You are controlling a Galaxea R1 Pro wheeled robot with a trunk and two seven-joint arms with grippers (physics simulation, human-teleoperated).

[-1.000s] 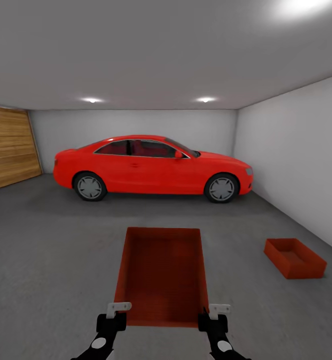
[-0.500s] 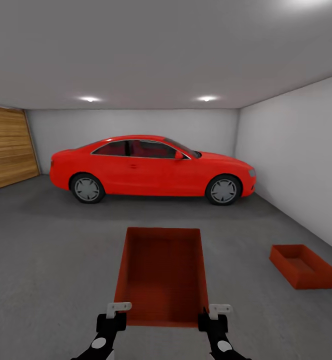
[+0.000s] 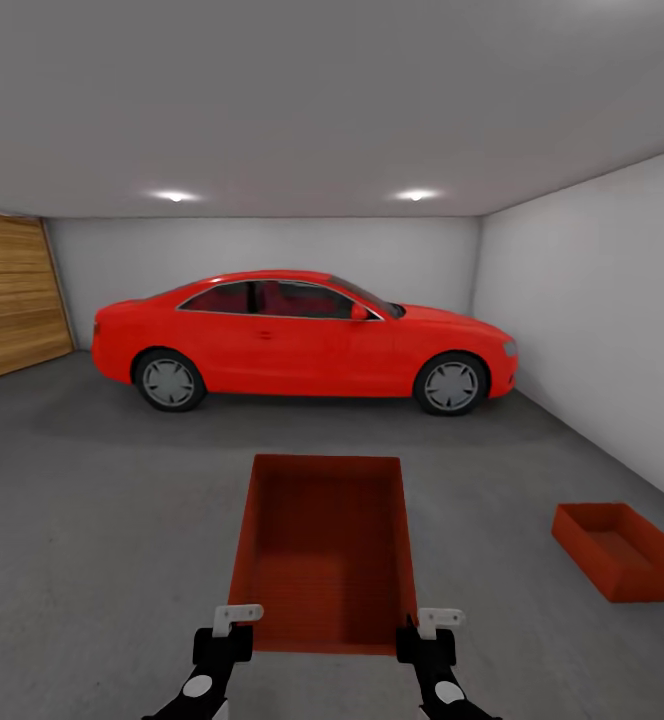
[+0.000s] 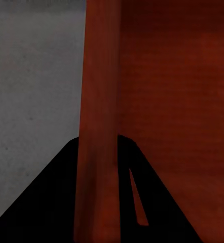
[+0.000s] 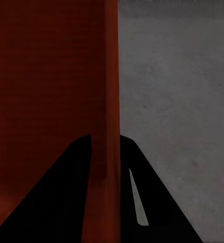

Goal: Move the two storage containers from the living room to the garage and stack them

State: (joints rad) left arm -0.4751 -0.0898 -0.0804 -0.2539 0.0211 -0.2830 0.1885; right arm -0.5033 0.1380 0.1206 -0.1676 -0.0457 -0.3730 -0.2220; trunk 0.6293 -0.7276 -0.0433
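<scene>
Garage: pale grey walls, wood-plank door at far left. Floor dark grey, matte, mottled concrete, open on both sides of the held bin and ahead up to the red car, which stands broadside across the far end.

Held storage container: orange-red, smooth-walled, lidless box, open side up, long axis pointing straight away from the robot toward the car, carried above the floor.

Second storage container: alike, resting on the floor at right near the wall, long axis angled, partly cut by the frame edge.

Left claw is clamped over the held bin's near-left wall; right claw is clamped over its near-right wall.
</scene>
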